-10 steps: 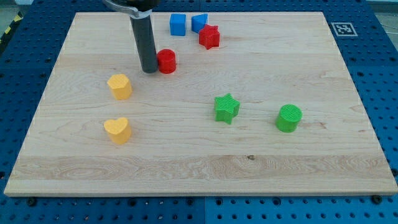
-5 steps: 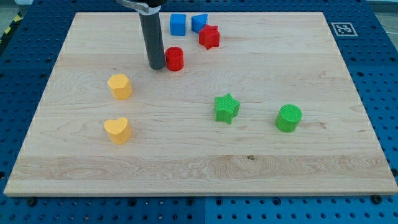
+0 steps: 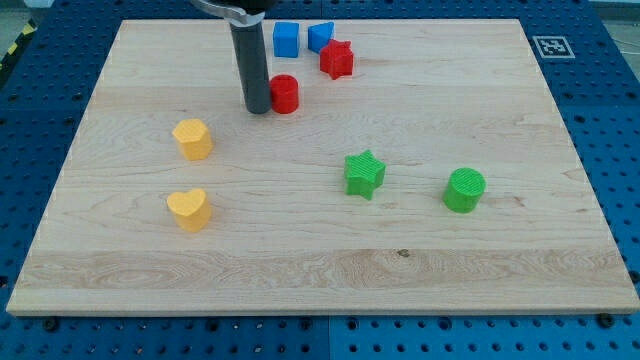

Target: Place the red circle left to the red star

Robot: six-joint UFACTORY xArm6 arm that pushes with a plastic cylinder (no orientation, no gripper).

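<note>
The red circle (image 3: pixel 285 94) stands on the wooden board (image 3: pixel 320 260) near the view's top centre. The red star (image 3: pixel 337 60) lies up and to the right of it, a short gap away. My tip (image 3: pixel 257 109) touches the red circle's left side. The dark rod rises from the tip to the view's top edge.
Two blue blocks, a cube (image 3: pixel 286 39) and an angular one (image 3: pixel 320 37), sit above the red star. A yellow hexagon-like block (image 3: pixel 192 138) and a yellow heart (image 3: pixel 188 209) lie at the left. A green star (image 3: pixel 364 174) and a green circle (image 3: pixel 464 190) lie at the right.
My tip has moved right and slightly up, pushing the red circle the same way, closer to the red star. The other blocks have not moved.
</note>
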